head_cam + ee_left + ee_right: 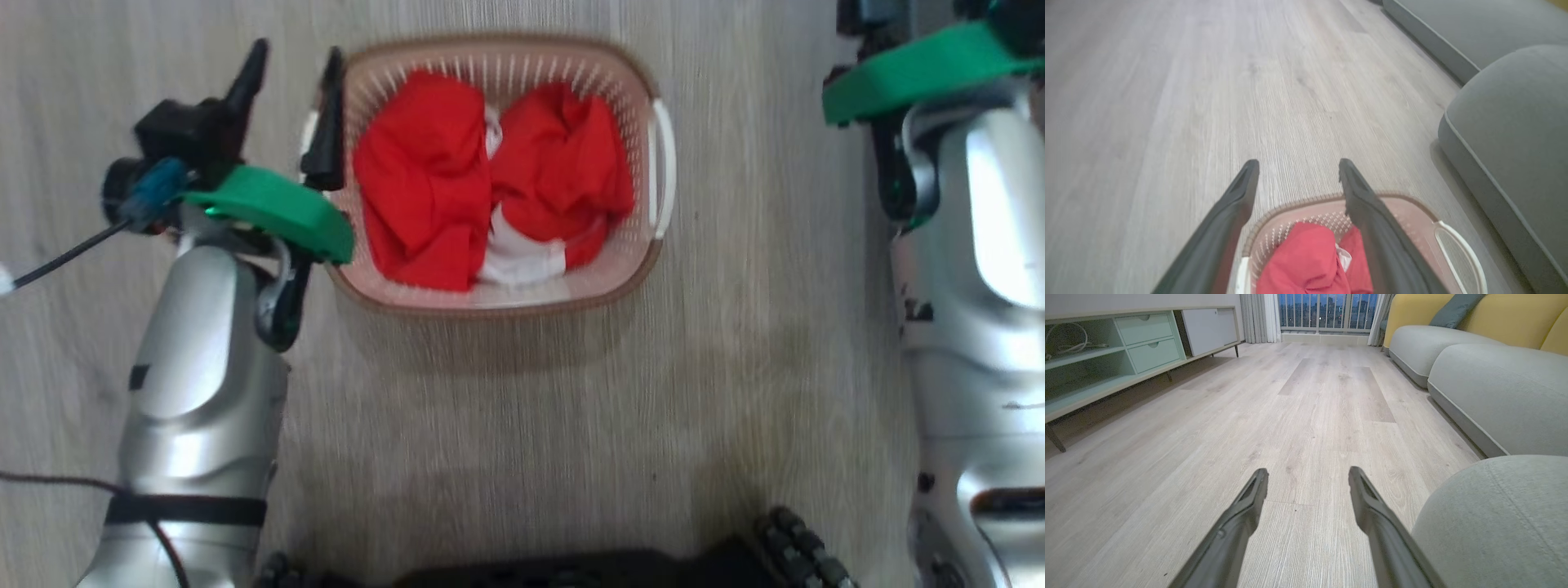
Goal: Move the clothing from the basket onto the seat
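The bright red fabric clothing (424, 180), one piece with a white part, lies bunched inside the small cream perforated plastic basket (498, 304) with a brown rim, which stands on the pale wood-grain floor (735, 343). The left gripper (296, 51) hangs at the basket's left edge, its two dark fingers spread wide with nothing between them. The right gripper (1308, 471) is likewise wide apart and empty, over bare floor just beside the large grey-green upholstered seat (1494, 522).
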Robot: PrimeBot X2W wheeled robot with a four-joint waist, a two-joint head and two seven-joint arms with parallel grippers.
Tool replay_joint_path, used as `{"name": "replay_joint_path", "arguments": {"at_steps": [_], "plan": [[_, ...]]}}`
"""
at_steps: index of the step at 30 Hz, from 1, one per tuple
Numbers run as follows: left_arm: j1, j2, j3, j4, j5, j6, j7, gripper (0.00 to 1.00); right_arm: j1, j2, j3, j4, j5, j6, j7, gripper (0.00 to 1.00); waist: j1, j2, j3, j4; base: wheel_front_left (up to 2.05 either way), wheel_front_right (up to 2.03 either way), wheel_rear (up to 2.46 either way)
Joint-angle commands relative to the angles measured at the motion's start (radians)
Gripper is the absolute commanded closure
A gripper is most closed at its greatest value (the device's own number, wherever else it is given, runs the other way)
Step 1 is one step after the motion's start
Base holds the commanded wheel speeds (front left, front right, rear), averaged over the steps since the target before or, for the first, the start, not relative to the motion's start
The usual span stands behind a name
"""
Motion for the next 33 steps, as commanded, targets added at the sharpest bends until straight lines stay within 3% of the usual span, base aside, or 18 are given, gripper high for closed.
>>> {"name": "replay_joint_path", "arguments": {"at_steps": [1, 14, 22, 33], "plan": [[-0.008, 0.018, -0.006, -0.014, -0.014, -0.001, -0.01, 0.0, -0.013, 0.018, 0.016, -0.038, -0.009, 0.0, -0.006, 0.0, -0.0004, 0.0001, 0.09, -0.012, 0.0, 0.0, 0.0], [-0.091, 0.018, -0.298, 0.162, -0.061, 0.0, -0.01, 0.0, -0.085, 0.019, 0.063, -0.081, 0.007, 0.0, -0.006, 0.0, -0.0004, 0.0001, 0.19, -0.061, 0.0, 0.0, 0.0], [-0.186, 0.018, -0.368, 0.343, -0.017, 0.022, -0.01, 0.0, -0.102, 0.019, 0.094, -0.117, 0.029, 0.0, -0.006, 0.0, -0.0004, 0.0001, 0.239, -0.101, 0.0, 0.0, 0.0], [-0.335, 0.018, -0.444, 0.465, 0.01, 0.001, -0.01, 0.0, -0.121, 0.019, 0.125, -0.179, 0.076, 0.0, -0.006, 0.0, -0.0004, 0.0001, 0.322, -0.178, 0.0, 0.0, 0.0]]}}
